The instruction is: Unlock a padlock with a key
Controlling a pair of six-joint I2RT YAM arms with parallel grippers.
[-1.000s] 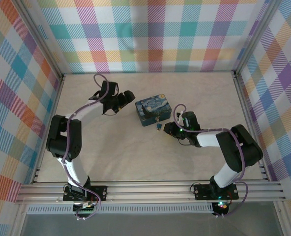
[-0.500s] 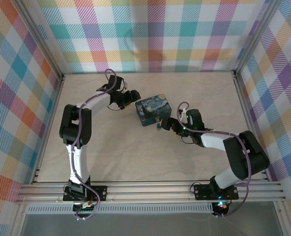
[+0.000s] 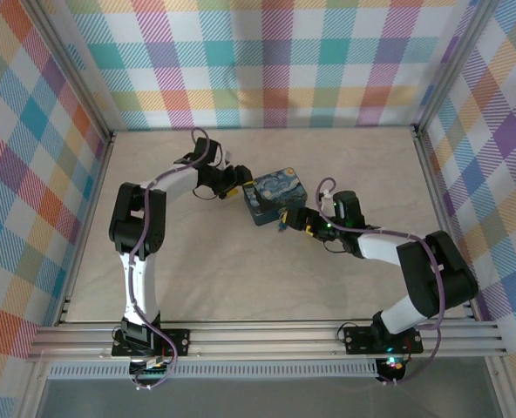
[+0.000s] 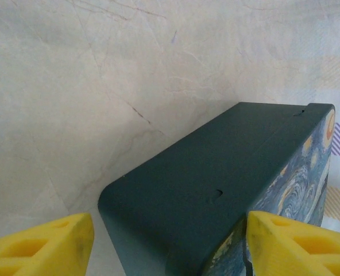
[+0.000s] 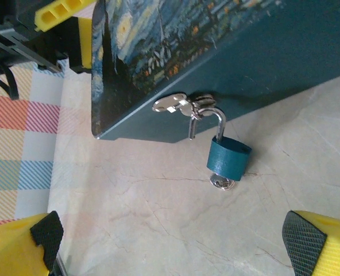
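Both arms have closed in on the tin [image 3: 274, 193]: left end effector [image 3: 238, 185] straddles its 10 o'clock corner, jaws open; right end effector [image 5: 170, 241] gapes empty at 5 o'clock, poised to pinch the key [image 5: 221, 183] under the hanging padlock [image 5: 229, 161].

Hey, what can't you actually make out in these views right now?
Dark blue starry-night painted tin: left wrist view, bottom edge cuts it off; its own body hides the lock side.
Small blue-teal padlock: tiny in top view; only the right wrist view shows that its shackle is released.
Slim metal key: right wrist view, shaft hidden inside the padlock.
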